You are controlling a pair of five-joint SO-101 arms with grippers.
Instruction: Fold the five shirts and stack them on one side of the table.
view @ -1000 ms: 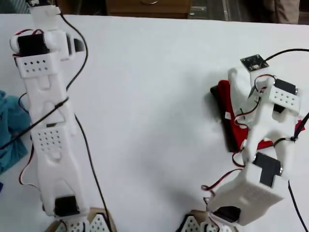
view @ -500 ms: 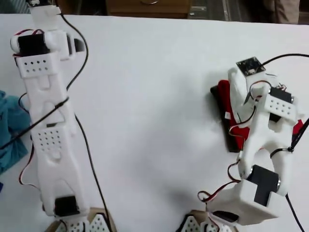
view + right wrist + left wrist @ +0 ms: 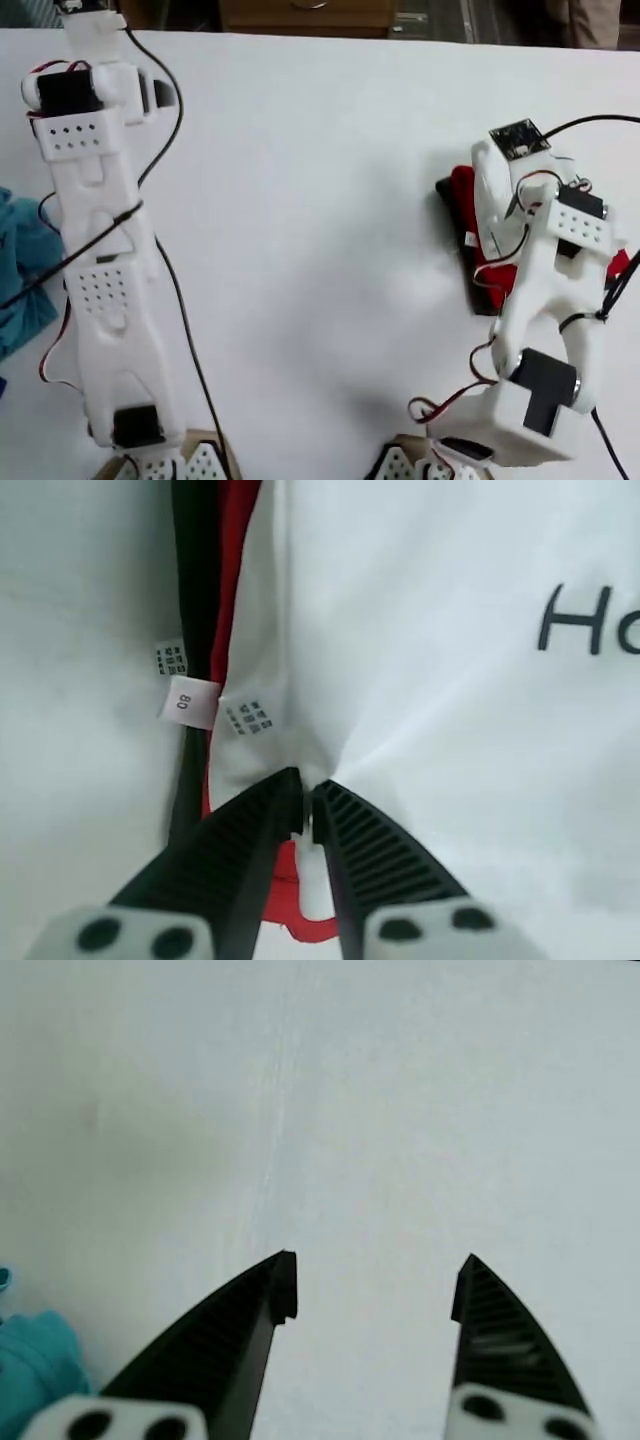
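Pulling evenly suits the right gripper [image 3: 305, 788], clamped on the white shirt [image 3: 430, 710] (left gripper [image 3: 377, 1268] stands spread), avoiding bunching.

Fixed camera overlooks the table [image 3: 300, 180]; wrist cameras face it closely past left tool [image 3: 372, 1285] and right tool [image 3: 305, 802]

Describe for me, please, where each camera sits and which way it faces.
High view: fixed above the table, looking down; shows the left arm stretched out and the right arm bent over the red shirt.
Left wrist view: on the left arm, looking past the open left end effector at bare table.
Right wrist view: on the right arm, looking past the right end effector, shut on the white shirt.
Shared: red shirt in high and right wrist views; teal shirt in high and left wrist views.
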